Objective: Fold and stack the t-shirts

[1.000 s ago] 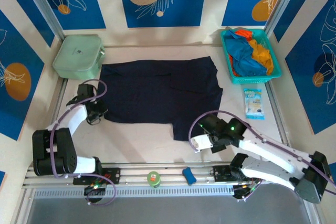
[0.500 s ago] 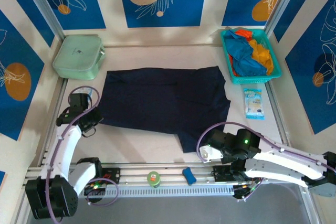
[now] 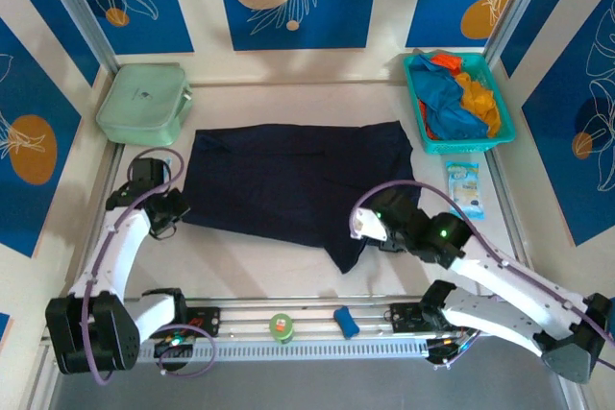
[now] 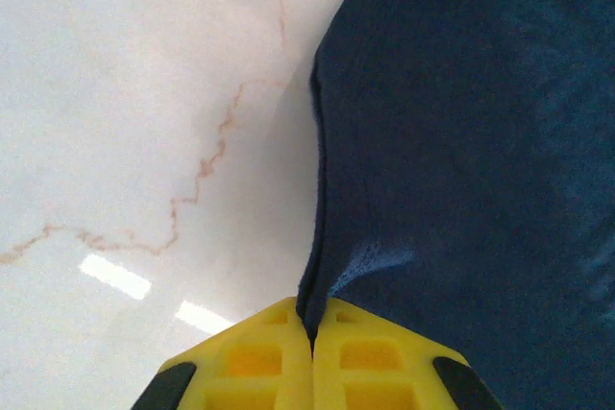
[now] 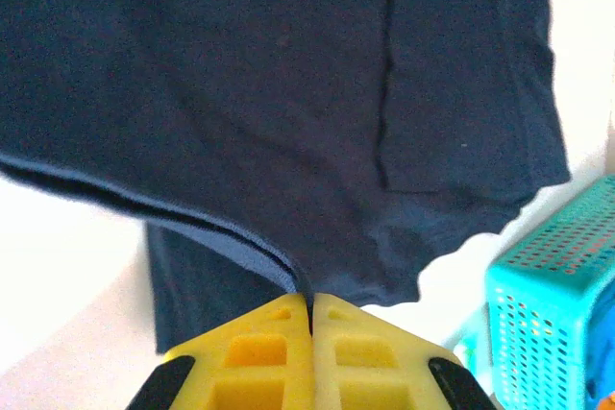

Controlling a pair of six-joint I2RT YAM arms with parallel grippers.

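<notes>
Box [image 3: 144, 103]: it's sitting well beyond the left claw [image 4: 311, 325], off to its left.
Left claw: I'm keeping it clenched on the left edge of the navy shirt [image 4: 461, 141], with the cloth running ahead and to its right.
Navy shirt: it's lying spread on the table [image 3: 259, 256] between my two claws.
Right claw [image 5: 310, 306]: I'm holding it pinched on the hem, and a fold is lifting just ahead of the tips.
Basket [image 3: 503, 132]: it's standing well beyond the right claw, to its right.
Handling: I'm judging the cloth soft, light and limp. It's likely going to sag and drag, so I'm favouring edges and corners and pulling evenly from both sides.
Count: I'm counting one navy shirt out, plus a blue shirt [image 3: 447, 98], an orange shirt [image 3: 480, 98] and a red shirt [image 3: 444, 61] in the basket. That's four shirts as far as I can tell, plus one basket and one box.
</notes>
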